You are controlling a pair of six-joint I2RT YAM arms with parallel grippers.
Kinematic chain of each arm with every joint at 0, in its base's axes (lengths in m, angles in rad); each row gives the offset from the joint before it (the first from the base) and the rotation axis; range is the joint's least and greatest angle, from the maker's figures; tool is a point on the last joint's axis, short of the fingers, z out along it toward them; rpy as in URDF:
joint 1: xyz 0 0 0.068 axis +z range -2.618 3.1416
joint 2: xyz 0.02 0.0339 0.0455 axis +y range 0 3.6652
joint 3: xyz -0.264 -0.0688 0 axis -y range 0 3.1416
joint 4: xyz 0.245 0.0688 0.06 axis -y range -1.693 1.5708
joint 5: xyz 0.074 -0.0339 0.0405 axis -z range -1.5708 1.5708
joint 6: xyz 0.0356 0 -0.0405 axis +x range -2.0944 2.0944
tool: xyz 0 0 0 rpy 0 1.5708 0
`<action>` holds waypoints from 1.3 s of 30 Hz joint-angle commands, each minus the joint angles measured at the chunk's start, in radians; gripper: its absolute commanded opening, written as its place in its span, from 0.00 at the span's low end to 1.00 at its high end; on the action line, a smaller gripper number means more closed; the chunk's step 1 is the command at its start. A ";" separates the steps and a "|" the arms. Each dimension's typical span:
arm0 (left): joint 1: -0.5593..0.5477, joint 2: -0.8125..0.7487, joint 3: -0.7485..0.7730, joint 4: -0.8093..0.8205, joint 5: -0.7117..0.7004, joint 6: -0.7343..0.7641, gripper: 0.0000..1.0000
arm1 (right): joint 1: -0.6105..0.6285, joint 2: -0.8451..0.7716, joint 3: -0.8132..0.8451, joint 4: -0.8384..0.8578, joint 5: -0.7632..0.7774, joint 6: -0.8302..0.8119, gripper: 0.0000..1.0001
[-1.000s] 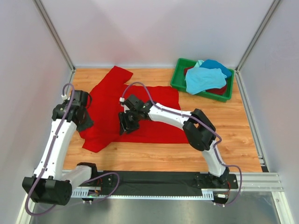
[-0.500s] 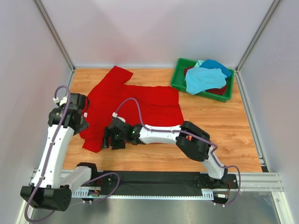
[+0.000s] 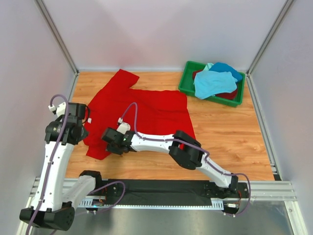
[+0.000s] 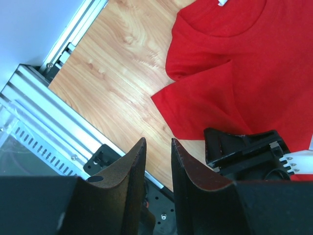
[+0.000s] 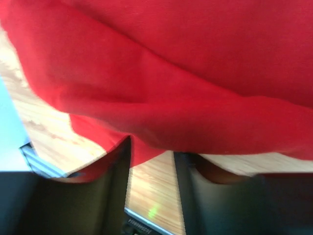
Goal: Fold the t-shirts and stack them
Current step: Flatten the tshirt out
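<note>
A bright red t-shirt [image 3: 146,110] lies spread flat on the wooden table, collar to the left. My right gripper [image 3: 110,142] reaches across to its near-left sleeve. In the right wrist view the jaws [image 5: 152,149] stand apart, and the red cloth [image 5: 171,58] drapes over the fingertips with its hem dipping between them. My left gripper [image 3: 72,131] hovers off the shirt's left edge. Its jaws [image 4: 157,142] are slightly apart and hold nothing, with the red shirt [image 4: 234,73] and the right gripper [image 4: 244,147] ahead of them. Turquoise [image 3: 212,83], blue [image 3: 227,68] and dark red [image 3: 230,94] t-shirts are piled in the bin.
A green plastic bin [image 3: 185,78] stands at the back right corner. White walls and metal posts enclose the table on three sides. An aluminium rail [image 4: 34,112] runs along the table's edge beside the left gripper.
My right arm swept from the shirt's middle to its near-left sleeve, and its jaws narrowed. My left arm drew back to the left, off the shirt.
</note>
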 commanded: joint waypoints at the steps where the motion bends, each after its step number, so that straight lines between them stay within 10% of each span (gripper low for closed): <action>1: -0.005 -0.026 0.024 0.005 -0.024 0.009 0.35 | 0.008 0.054 0.045 -0.162 0.057 0.030 0.36; 5: -0.004 -0.058 -0.005 0.032 -0.065 0.019 0.35 | 0.011 0.027 0.032 -0.198 0.037 -0.086 0.00; 16: -0.004 -0.069 -0.035 0.127 -0.095 0.200 0.36 | 0.017 -0.308 -0.306 -0.112 -0.402 -0.674 0.00; 25: -0.004 0.023 -0.072 0.222 0.143 0.188 0.44 | -0.044 -0.439 -0.352 -0.269 -0.452 -0.777 0.62; 39: 0.021 0.640 0.012 0.388 0.407 0.208 0.38 | -0.529 -0.448 -0.334 -0.402 -0.147 -0.928 0.65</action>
